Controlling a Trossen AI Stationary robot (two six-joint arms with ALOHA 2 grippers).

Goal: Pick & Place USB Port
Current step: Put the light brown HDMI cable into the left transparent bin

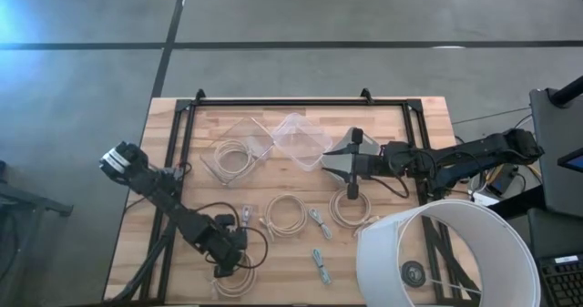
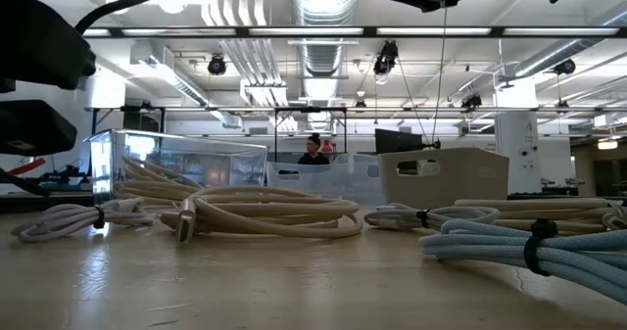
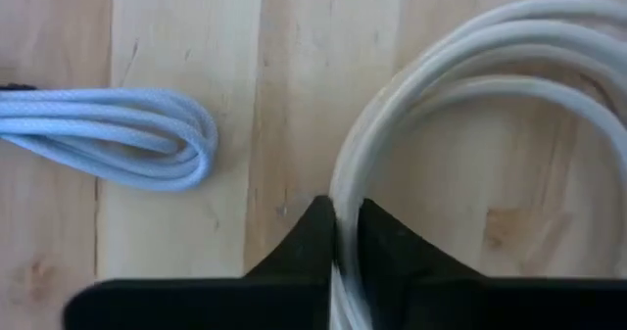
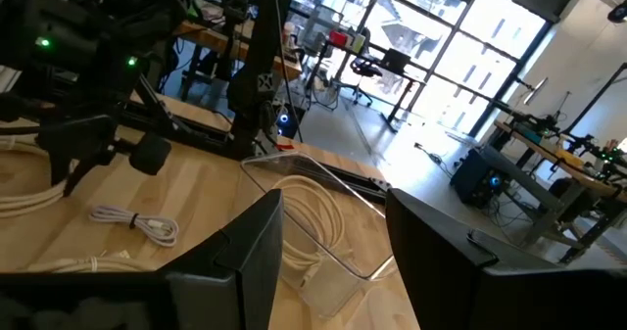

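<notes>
Wooden worktop [image 1: 383, 116] carries several coiled cables. Left gripper [image 3: 338, 234] is clamped on a white cable coil [image 3: 470, 124] at the near-left edge; lift straight up, slowly, so loops don't snag. Right gripper [image 4: 328, 227] waits partly open near the clear bins [image 1: 273, 143].

We see our left gripper [image 1: 225, 269] low over the near left of the table, fingers [image 3: 312, 240] pinched tightly together, while our right gripper [image 1: 330, 161] waits mid-table, arm stretched level, fingers [image 4: 257, 242] partly open.

Lying on table [image 1: 291, 261]: cable coils [image 1: 285, 214] in front; three bins [image 1: 273, 141] sitting behind, one holding a coil [image 1: 233, 157].
</notes>
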